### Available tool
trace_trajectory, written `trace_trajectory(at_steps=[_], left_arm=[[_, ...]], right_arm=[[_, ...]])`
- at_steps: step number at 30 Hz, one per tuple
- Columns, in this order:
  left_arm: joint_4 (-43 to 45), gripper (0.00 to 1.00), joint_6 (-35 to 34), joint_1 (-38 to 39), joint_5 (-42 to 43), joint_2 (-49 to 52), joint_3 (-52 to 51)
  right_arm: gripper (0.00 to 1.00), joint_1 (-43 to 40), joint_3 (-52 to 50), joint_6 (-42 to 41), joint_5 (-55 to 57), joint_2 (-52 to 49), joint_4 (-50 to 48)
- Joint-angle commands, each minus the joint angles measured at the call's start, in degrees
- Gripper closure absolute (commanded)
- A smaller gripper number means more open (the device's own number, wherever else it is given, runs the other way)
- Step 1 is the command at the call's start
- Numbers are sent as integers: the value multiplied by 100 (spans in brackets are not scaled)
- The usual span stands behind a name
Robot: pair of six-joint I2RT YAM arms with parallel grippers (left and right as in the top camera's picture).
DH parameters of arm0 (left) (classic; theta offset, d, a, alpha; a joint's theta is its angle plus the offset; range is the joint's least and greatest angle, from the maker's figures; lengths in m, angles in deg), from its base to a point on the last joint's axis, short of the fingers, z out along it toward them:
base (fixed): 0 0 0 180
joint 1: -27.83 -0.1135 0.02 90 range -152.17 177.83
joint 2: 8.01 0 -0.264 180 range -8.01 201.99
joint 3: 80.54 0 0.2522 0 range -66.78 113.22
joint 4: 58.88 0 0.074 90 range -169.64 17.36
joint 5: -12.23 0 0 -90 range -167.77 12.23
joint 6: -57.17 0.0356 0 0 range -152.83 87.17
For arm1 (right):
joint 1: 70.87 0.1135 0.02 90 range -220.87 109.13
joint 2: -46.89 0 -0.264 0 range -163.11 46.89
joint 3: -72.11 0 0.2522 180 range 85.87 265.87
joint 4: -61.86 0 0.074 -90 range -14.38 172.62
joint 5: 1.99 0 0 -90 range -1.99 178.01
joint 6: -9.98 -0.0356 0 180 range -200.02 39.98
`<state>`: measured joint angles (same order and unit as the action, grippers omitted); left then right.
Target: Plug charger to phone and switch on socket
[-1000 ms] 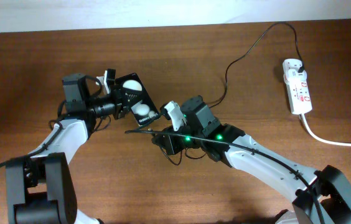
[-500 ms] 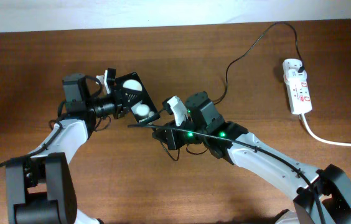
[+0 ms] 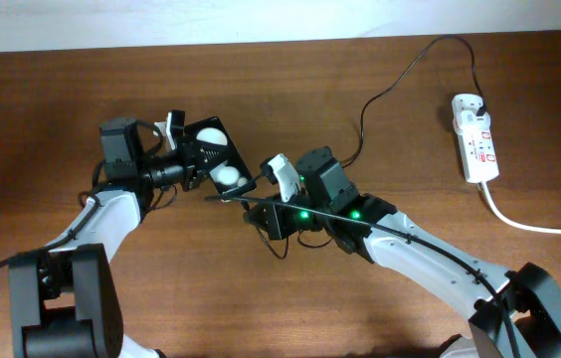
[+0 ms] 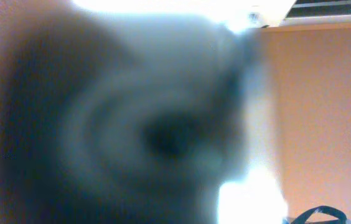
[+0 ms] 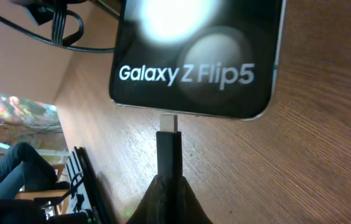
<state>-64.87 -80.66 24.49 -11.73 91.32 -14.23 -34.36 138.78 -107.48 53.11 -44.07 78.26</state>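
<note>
The black phone (image 3: 214,157) is held tilted above the table in my left gripper (image 3: 179,159), which is shut on its left end. In the right wrist view the phone (image 5: 194,56) shows "Galaxy Z Flip5" on its face. My right gripper (image 5: 168,182) is shut on the charger's black connector (image 5: 168,146), and the connector's metal tip meets the phone's bottom edge. It also shows in the overhead view (image 3: 229,199), just below the phone. The charger cable (image 3: 380,94) runs up to the white socket (image 3: 474,139) at the far right. The left wrist view is a dark blur.
The socket's thick white cord (image 3: 529,224) runs off to the right edge. My right arm (image 3: 400,244) lies diagonally across the table's middle. Black robot cables (image 3: 276,239) hang under the right wrist.
My right gripper has moved slightly up with the connector, bringing its tip to the phone's bottom edge. The left gripper and phone have held still.
</note>
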Motion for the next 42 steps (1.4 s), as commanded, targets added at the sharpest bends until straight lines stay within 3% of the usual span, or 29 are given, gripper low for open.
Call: trace_trajectory(at_steps=[1, 7, 42], left_arm=[[33, 100, -55, -7, 221, 9, 13], [35, 100, -55, -7, 284, 9, 13], [33, 100, -227, -2, 345, 9, 13]], right_arm=[[96, -15, -24, -162, 129, 52, -138], [96, -15, -24, -505, 433, 48, -160], [96, 103, -24, -455, 409, 48, -461]])
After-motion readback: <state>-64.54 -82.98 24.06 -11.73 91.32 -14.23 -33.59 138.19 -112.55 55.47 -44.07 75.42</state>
